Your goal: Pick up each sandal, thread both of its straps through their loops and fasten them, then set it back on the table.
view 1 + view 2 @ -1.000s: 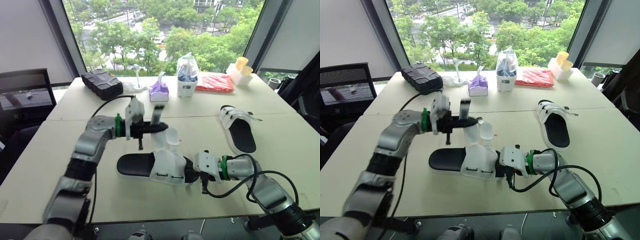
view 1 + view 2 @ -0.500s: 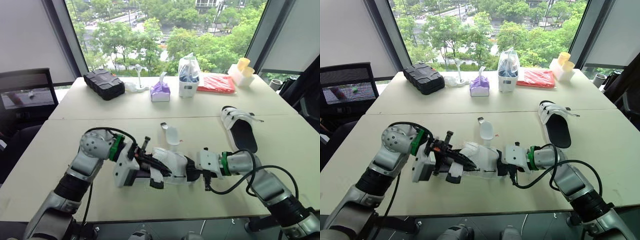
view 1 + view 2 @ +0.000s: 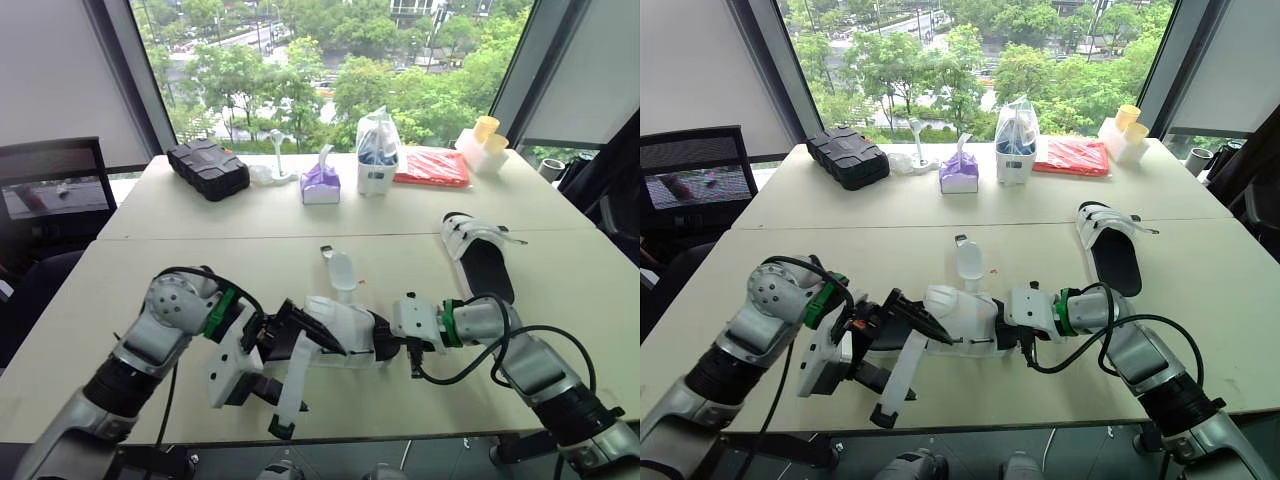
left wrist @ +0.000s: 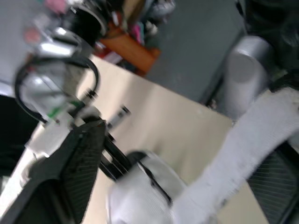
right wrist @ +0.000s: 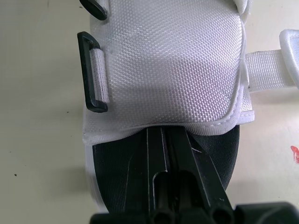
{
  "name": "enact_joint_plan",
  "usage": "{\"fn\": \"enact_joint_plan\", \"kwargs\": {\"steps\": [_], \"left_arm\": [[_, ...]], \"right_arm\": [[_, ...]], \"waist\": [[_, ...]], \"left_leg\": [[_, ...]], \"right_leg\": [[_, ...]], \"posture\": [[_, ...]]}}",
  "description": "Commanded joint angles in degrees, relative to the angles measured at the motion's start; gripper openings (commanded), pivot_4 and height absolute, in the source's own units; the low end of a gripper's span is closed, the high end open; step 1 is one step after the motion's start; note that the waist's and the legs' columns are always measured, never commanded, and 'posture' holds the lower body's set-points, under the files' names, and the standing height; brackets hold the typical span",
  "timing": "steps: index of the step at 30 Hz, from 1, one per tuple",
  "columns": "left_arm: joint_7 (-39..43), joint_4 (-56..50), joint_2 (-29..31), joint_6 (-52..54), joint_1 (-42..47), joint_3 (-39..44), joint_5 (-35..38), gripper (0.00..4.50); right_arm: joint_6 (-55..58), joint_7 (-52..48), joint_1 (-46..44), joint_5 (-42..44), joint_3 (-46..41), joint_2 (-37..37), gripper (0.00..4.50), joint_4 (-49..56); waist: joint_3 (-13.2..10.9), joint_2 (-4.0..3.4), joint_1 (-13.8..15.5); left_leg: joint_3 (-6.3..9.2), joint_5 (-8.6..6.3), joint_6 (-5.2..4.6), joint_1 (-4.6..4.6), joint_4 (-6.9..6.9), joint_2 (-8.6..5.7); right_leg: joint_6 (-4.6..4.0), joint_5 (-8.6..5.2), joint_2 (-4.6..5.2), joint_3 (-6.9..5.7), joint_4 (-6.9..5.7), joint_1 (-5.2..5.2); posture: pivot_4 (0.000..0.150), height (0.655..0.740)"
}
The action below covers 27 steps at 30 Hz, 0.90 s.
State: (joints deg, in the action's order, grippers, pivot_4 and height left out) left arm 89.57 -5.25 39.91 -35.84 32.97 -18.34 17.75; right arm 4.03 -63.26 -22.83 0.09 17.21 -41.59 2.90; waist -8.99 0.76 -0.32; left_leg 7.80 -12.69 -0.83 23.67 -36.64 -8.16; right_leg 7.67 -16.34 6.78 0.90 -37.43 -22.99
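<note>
The near sandal (image 3: pixel 345 322), white upper on a black sole, lies on the table (image 3: pixel 120 300) in front of me. My right gripper (image 5: pixel 166 140) is shut on its black footbed just under the edge of the white upper. A black loop (image 5: pixel 93 74) sits on the upper's side. My left gripper (image 3: pixel 298 372) is at the sandal's near side with its fingers spread wide, open. A white strap (image 4: pixel 243 144) runs between them, resting against one finger, and points toward the table's front edge. Another strap (image 3: pixel 341 270) sticks out on the far side. The second sandal (image 3: pixel 478 258) lies to the right.
Along the back of the table stand a black case (image 3: pixel 205 168), a purple tissue box (image 3: pixel 319 185), a bag of blue items (image 3: pixel 375 150), a red packet (image 3: pixel 430 167) and yellow cups (image 3: pixel 485 130). A dark chair (image 3: pixel 50 190) stands at the left.
My left gripper came down from above the sandal to its near side and swung toward the table's front edge, its fingers spreading apart. The right gripper kept its hold.
</note>
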Motion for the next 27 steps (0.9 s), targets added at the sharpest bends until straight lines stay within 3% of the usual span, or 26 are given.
{"fn": "enact_joint_plan", "kwargs": {"steps": [1, 9, 12, 17, 21, 24, 27], "left_arm": [[-1.8, 5.4, 1.0, -4.3, 4.2, 2.8, -4.1, 4.46], [-7.5, 18.7, 5.6, -4.9, 9.4, 5.1, -12.2, 4.46], [-14.6, 20.1, 4.4, 3.6, 9.6, 7.6, -13.2, 4.46], [-27.0, 15.7, -0.4, 40.0, 8.5, 15.2, -1.0, 4.46], [-23.4, 3.4, 6.0, 72.1, 2.3, 20.0, 17.3, 4.46], [-22.8, -2.8, 9.5, 83.0, -2.7, 23.7, 25.5, 4.46], [-24.5, -7.3, 11.2, 87.6, -8.1, 26.6, 28.9, 4.46]], "right_arm": [[-0.2, 0.4, -1.0, -2.1, 0.5, -0.1, 0.0, -2.7], [-1.5, 0.6, -1.8, -2.3, 0.8, 0.5, 0.0, -4.1], [-1.7, 0.7, -2.4, -2.5, 0.9, 0.8, 0.0, -4.5], [-1.8, 0.7, -2.9, -2.7, 1.0, 1.4, 0.0, -4.9], [-1.7, 0.7, -3.0, -2.8, 0.8, 1.6, 0.0, -4.9], [-0.9, 0.7, -3.1, -2.4, 0.5, 1.6, 0.0, -4.1], [1.0, 0.2, -2.6, -1.1, -0.1, 1.6, 0.0, -1.6]], "waist": [[0.0, 0.01, 0.1], [0.0, 0.0, -0.4], [0.0, 0.0, -0.3], [0.0, 0.02, -0.4], [0.0, 0.01, -1.3], [-0.1, 0.0, -1.5], [-0.1, -0.03, -0.8]], "left_leg": [[0.0, 0.0, 0.0, -0.05, 0.01, 0.0], [-0.03, 0.02, 0.02, -0.27, 0.52, 0.0], [-0.03, 0.02, 0.02, -0.27, 0.54, 0.0], [0.0, 0.03, 0.01, -0.28, 0.45, 0.0], [-0.03, 0.03, 0.01, -0.25, 0.61, 0.0], [0.01, 0.04, 0.03, -0.25, 0.68, 0.0], [0.02, 0.03, 0.05, -0.27, 0.61, 0.0]], "right_leg": [[0.0, 0.0, 0.0, -0.01, 0.03, 0.07], [0.03, -0.01, -0.02, 0.0, 0.19, 0.08], [0.03, -0.02, -0.06, -0.01, 0.19, 0.06], [0.05, -0.02, -0.11, -0.04, 0.15, 0.11], [0.13, -0.07, -0.1, 0.09, -0.03, 0.07], [0.13, -0.08, -0.11, 0.17, -0.09, -0.13], [0.09, -0.06, -0.11, 0.18, -0.02, -0.17]], "posture": [[0.15, 0.74], [0.15, 0.74], [0.15, 0.74], [0.15, 0.74], [0.15, 0.74], [0.15, 0.74], [0.15, 0.74]]}}
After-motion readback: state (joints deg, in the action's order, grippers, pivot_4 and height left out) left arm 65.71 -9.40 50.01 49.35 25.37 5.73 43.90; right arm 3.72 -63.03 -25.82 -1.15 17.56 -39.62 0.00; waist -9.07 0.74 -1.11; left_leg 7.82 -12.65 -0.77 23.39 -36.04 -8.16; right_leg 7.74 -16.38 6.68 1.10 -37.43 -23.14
